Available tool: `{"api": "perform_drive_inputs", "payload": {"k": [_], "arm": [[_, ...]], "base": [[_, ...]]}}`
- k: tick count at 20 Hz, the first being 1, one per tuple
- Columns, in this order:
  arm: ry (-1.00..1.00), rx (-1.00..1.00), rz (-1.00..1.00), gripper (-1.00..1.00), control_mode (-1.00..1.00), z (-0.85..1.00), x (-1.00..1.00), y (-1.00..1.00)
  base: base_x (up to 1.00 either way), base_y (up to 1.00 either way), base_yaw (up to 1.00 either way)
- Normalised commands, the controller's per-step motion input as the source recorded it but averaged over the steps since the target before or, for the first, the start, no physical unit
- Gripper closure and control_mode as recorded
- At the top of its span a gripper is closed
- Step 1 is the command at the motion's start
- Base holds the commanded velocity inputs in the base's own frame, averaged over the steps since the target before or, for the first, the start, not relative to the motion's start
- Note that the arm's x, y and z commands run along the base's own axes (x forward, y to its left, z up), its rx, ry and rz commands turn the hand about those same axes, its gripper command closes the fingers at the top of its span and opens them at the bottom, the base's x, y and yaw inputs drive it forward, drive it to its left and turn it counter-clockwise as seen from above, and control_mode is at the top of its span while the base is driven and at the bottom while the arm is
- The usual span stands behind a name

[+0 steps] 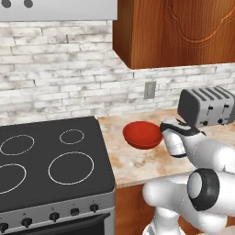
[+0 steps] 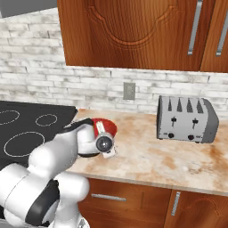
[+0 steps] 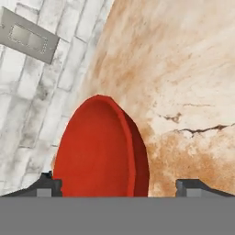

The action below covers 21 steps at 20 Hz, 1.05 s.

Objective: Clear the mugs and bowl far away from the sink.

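The red bowl (image 1: pixel 142 134) sits upright on the speckled counter (image 1: pixel 137 165) between the black stovetop (image 1: pixel 50 160) on the left and the silver toaster (image 1: pixel 206 106) on the right, with the gripper (image 3: pixel 120 187) just above it, its 2 fingers (image 3: pixel 48 186) spread wide and released, holding nothing.

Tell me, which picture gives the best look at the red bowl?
The left base view: the red bowl sits whole on the counter. In the right base view the arm hides most of it. The hand view crops it close, tilted.
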Motion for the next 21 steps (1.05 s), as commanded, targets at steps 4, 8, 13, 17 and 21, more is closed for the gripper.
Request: {"api": "perform_drive_inputs", "payload": {"k": [4,8,13,17,21], "arm": [[0.00,0.06,0.00,-1.00,-1.00,1.00,-0.62,-0.25],[0.00,0.01,0.00,-1.00,-1.00,1.00,-0.36,-0.18],[-0.02,0.00,0.00,-1.00,-1.00,0.93,-0.64,-0.17],[-0.26,0.00,0.00,-1.00,-1.00,0.67,-1.00,-0.10],[-0.17,0.00,0.00,-1.00,-1.00,0.70,-1.00,0.00]], "base": [[0.00,0.00,0.00],[0.00,0.00,0.00],[0.00,0.00,0.00],[0.00,0.00,0.00],[0.00,0.00,0.00]]}}
